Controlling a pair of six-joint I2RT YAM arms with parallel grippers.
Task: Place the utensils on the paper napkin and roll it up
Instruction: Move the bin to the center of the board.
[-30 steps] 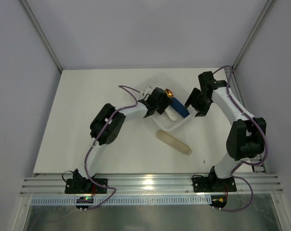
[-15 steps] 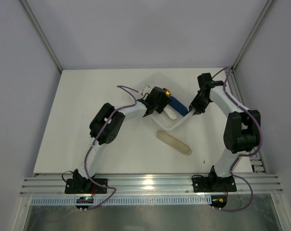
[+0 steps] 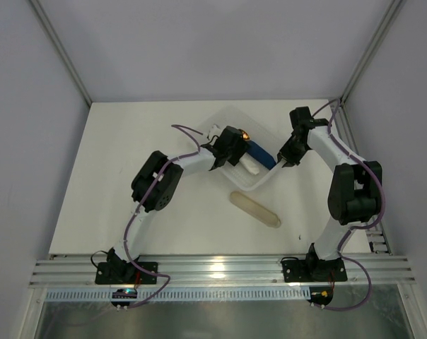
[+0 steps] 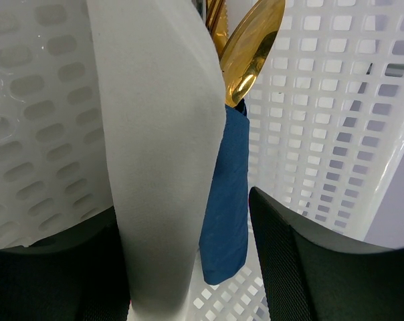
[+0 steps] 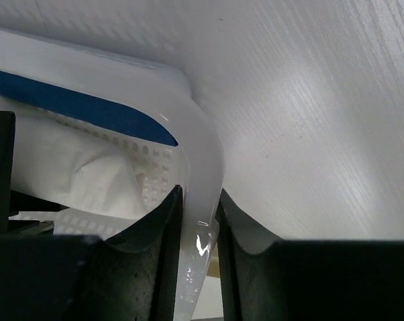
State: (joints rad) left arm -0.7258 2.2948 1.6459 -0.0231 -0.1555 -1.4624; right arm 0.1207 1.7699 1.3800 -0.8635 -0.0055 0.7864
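paper napkin (image 3: 250, 167): top view, white roll lying in the white tray (image 3: 264, 182), beige sleeve (image 3: 255, 209) just in front
left gripper (image 4: 182, 200): your left wrist cam has the jaws spread round that roll plus the blue piece (image 4: 225, 200), squeezing or not, can't tell
right gripper (image 5: 198, 200): right wrist cam, pinching the tray's rim

Paper napkin (image 4: 155, 160): white, soft, matte, no print. Rolled or folded into a long thick band, running top to btm thru left-centre of left wrist view. In top view, short white stub (image 3: 250, 167) just right of centre, slanting down-right.
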